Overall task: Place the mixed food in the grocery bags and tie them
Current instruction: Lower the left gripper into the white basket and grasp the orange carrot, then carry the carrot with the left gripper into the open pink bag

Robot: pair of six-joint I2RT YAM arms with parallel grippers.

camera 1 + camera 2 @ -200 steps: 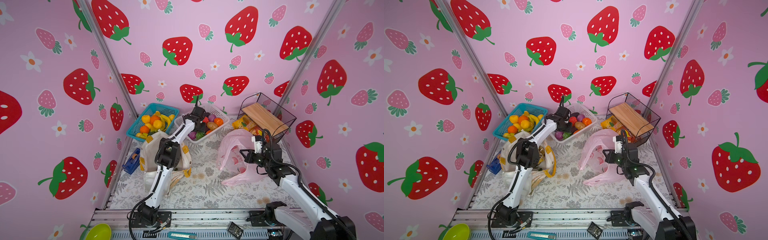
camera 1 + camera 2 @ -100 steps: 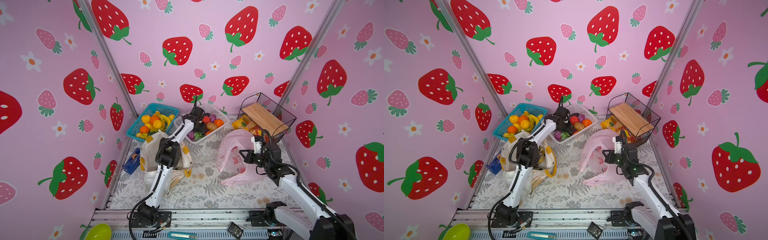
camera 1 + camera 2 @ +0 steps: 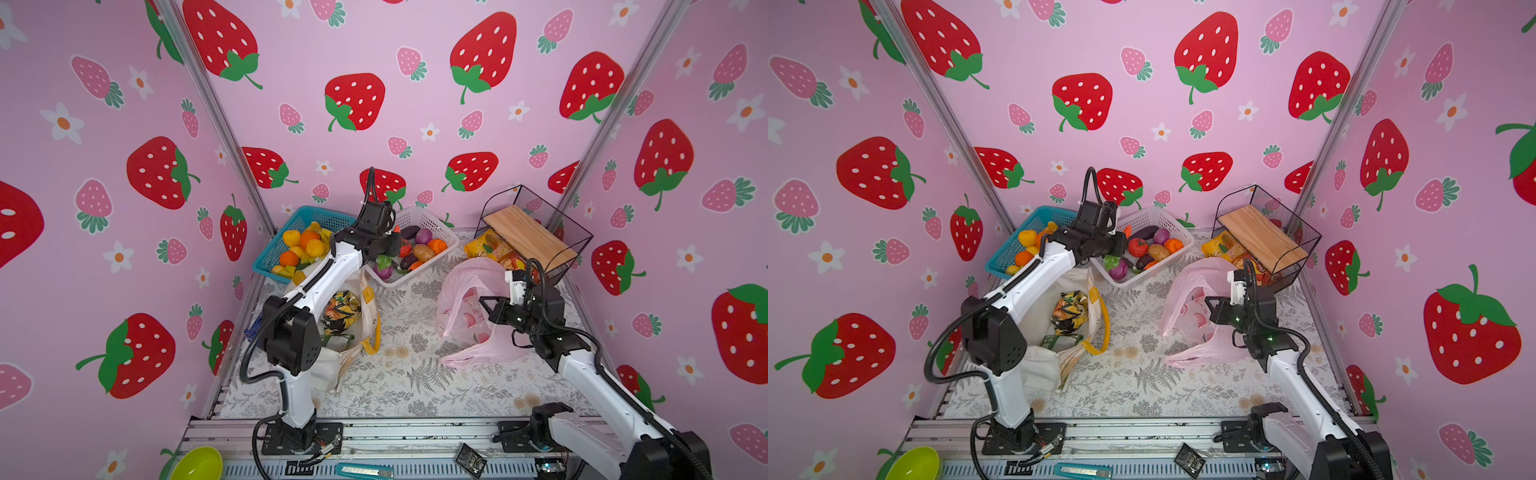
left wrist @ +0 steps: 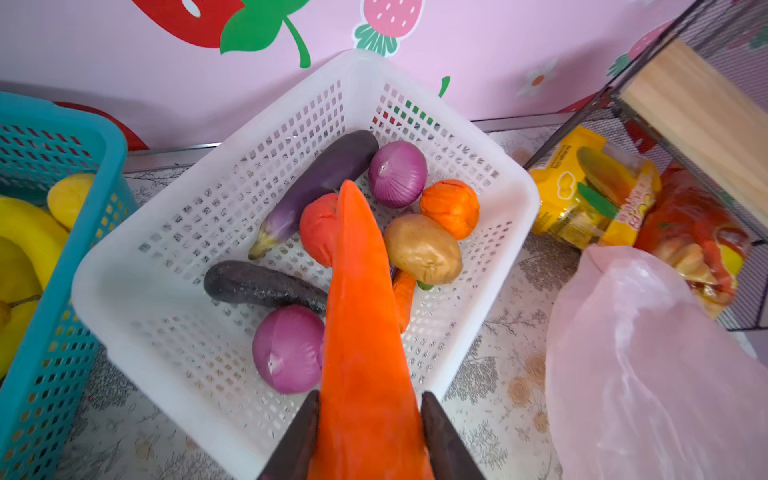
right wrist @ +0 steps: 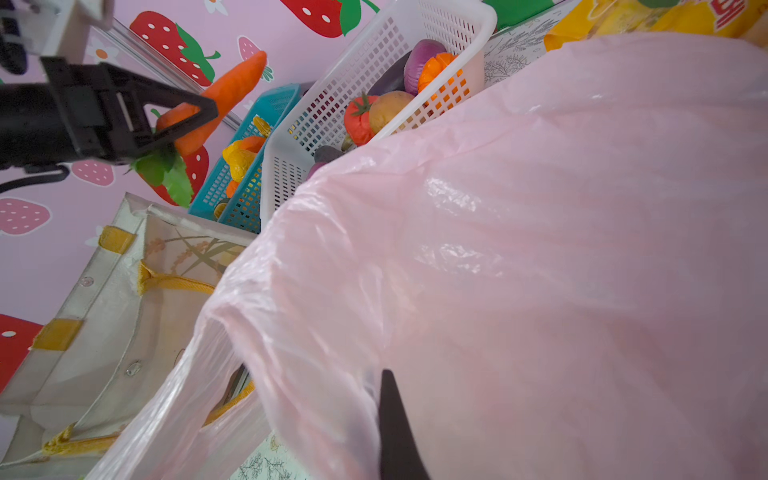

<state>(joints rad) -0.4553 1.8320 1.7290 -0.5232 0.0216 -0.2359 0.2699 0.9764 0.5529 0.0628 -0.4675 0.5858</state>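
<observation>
Orange carrot (image 4: 357, 291) in left end effector (image 4: 370, 401) | right end effector (image 5: 390, 399) pinches pink bag (image 5: 540, 249), tips veiled

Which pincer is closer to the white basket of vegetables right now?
Left. The left pincer holds the carrot over the edge of the white basket; the right pincer is off to its side, gripping the pink bag.

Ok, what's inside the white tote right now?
A crinkly yellow-and-black snack packet sits in the white tote, with something green beside it. The left arm covers the rest of the opening, so anything deeper is hidden.
</observation>
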